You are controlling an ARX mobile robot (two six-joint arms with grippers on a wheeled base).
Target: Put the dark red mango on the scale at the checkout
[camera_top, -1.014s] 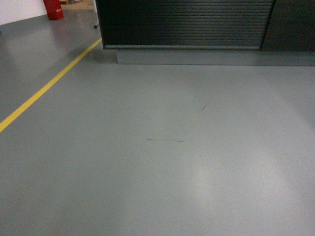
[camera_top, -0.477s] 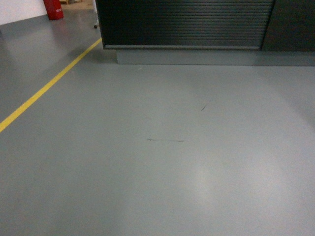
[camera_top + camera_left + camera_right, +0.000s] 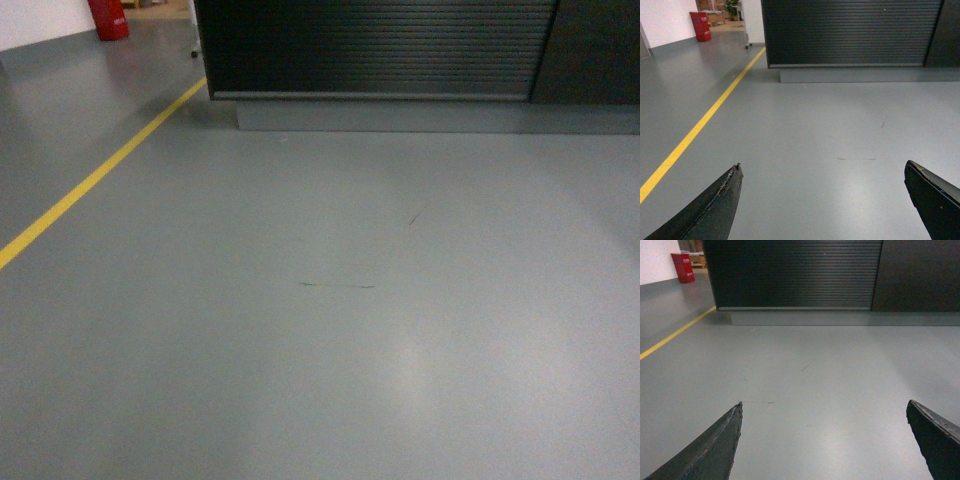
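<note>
in the head view, going from the left: a red cylinder-like object (image 3: 108, 18) stands at the far top left against a white wall (image 3: 40, 20). a yellow line (image 3: 95, 175) runs on the grey floor (image 3: 330, 330) from the lower left edge diagonally up toward the near left corner of the checkout (image 3: 380, 48). the checkout fills the top of the view, dark with a horizontally ribbed front and a grey plinth (image 3: 420, 116) under it; its top is out of frame. a plain dark panel (image 3: 590, 50) adjoins it on the right. two thin dark scuffs (image 3: 337, 286) mark the floor near the middle.

in the left wrist view the left gripper (image 3: 822, 200) is spread wide, its two dark fingers (image 3: 715, 210) at the bottom corners with only floor between them, grasping nothing. the yellow line lies to its left and the checkout stands well ahead.

in the right wrist view the right gripper (image 3: 822, 440) is likewise released, fingers (image 3: 715, 450) far apart over bare floor, the ribbed front straight ahead and well apart.

the dark red mango and the scale show in none of the views, so where they are cannot be told.
</note>
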